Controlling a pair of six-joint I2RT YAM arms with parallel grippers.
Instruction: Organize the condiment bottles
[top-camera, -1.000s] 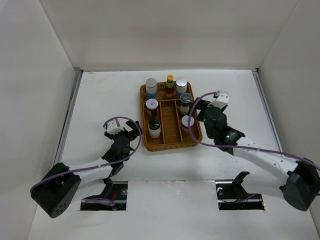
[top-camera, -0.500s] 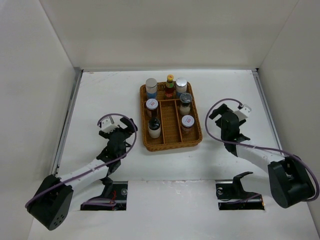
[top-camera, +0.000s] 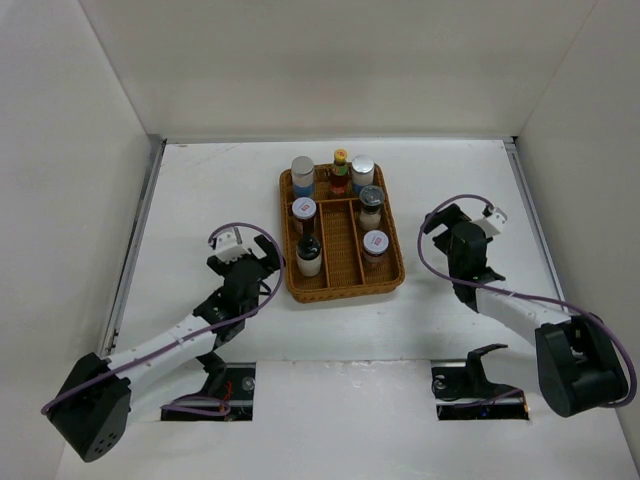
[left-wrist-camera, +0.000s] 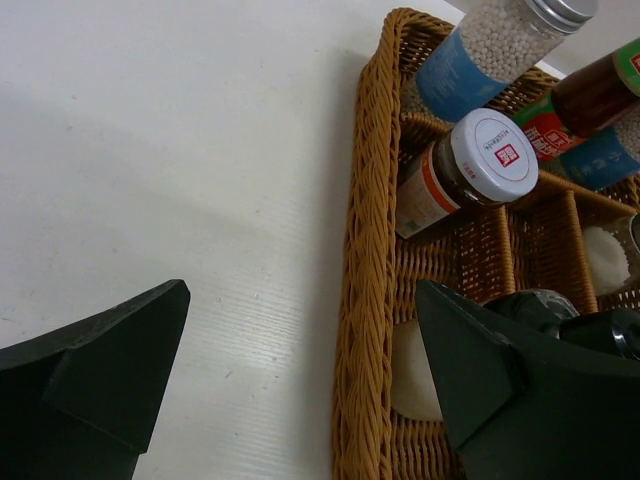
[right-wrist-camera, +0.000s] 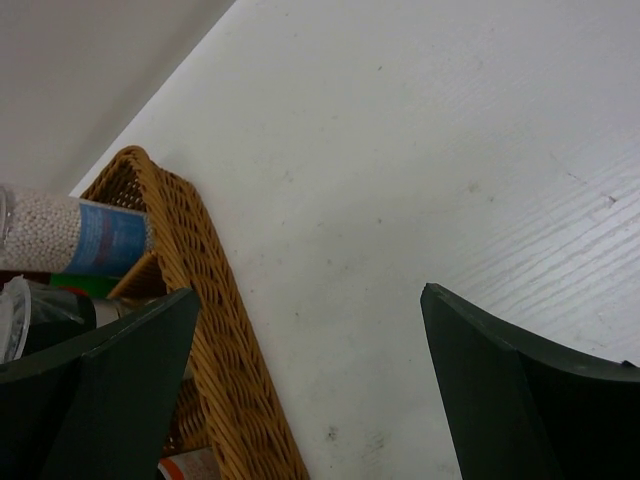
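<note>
Several condiment bottles stand in the brown wicker tray (top-camera: 392, 268): two silver-lidded shakers (top-camera: 303, 175) (top-camera: 362, 174), a yellow-capped bottle (top-camera: 340, 171), a black-capped jar (top-camera: 371, 204), white-lidded jars (top-camera: 303, 212) (top-camera: 376, 245) and a dark bottle (top-camera: 308, 250). My left gripper (top-camera: 262, 254) hangs open just left of the tray, nothing between its fingers. In the left wrist view my left gripper (left-wrist-camera: 302, 300) straddles the tray rim (left-wrist-camera: 365, 250), with a white-lidded jar (left-wrist-camera: 480, 165) beyond. My right gripper (top-camera: 438, 216) is open to the right of the tray, empty. In the right wrist view my right gripper (right-wrist-camera: 310, 295) sits over bare table beside the tray rim (right-wrist-camera: 205, 270).
White walls close in the table on the left, back and right. A raised edge strip (top-camera: 140, 225) runs along the left side. Two dark openings (top-camera: 225, 385) (top-camera: 480, 385) lie at the near edge by the arm bases.
My right gripper has drawn back from the tray's right side toward the right and turned. My left gripper has stayed in place beside the tray. Both stay open.
</note>
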